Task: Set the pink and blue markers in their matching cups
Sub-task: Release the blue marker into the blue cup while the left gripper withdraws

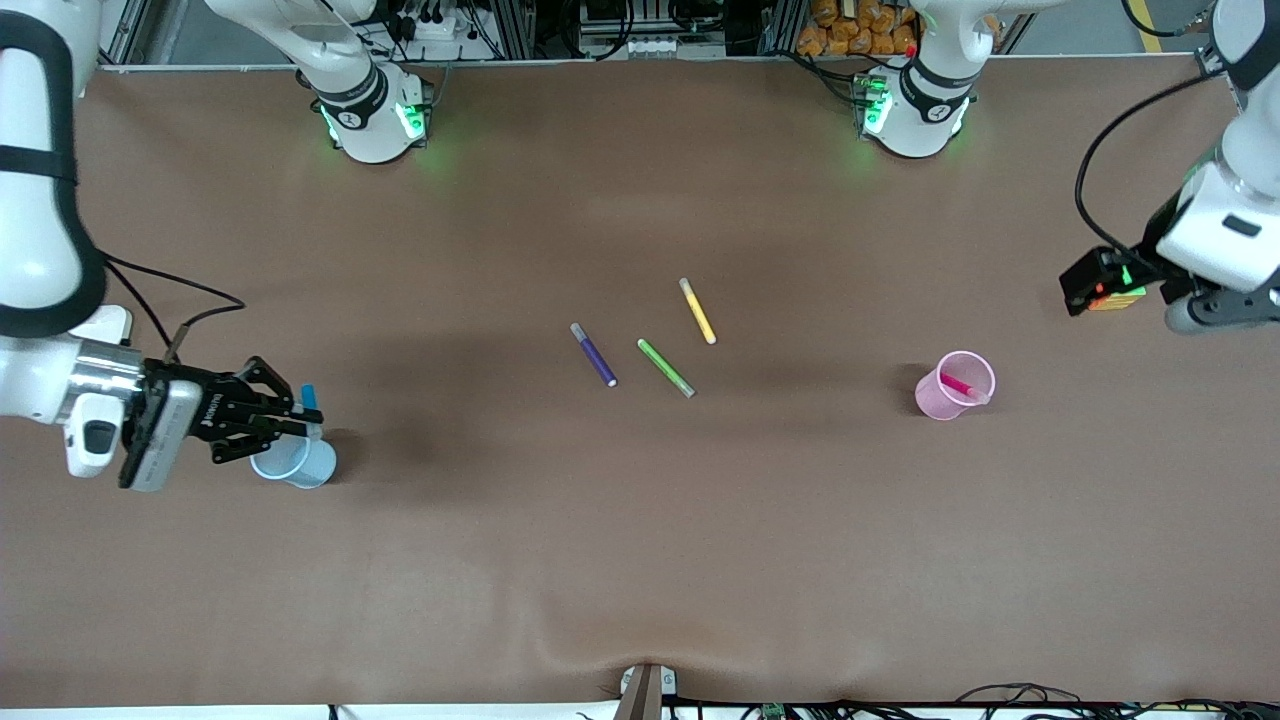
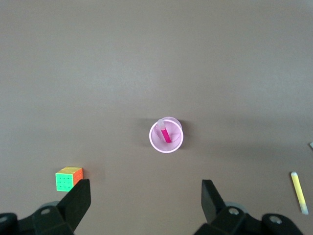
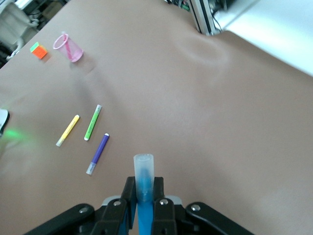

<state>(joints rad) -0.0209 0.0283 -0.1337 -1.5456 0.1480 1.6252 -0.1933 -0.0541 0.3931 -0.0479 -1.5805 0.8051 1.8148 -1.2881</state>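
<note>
My right gripper (image 1: 300, 412) pinches the slim bright blue marker (image 3: 144, 186) upright over the small pale blue plastic cup (image 1: 296, 463) — ready to drop in. The magenta-pink marker (image 1: 958, 384) already leans inside the pale pink plastic cup (image 1: 950, 392) — my left gripper (image 2: 145, 203) moves spread wide off to the side.

5 markers (image 1: 598, 361), 2 cups (image 1: 955, 386), 1 puzzle cube (image 2: 69, 178), 2 claws (image 1: 300, 412)

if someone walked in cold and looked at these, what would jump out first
Probably the right gripper at the right arm's end of the table, shut on the blue marker just above the pale blue cup. Next, the pink cup toward the left arm's end, with the pink marker already standing in it. The left gripper hangs open above that end, near a colourful puzzle cube.
</note>
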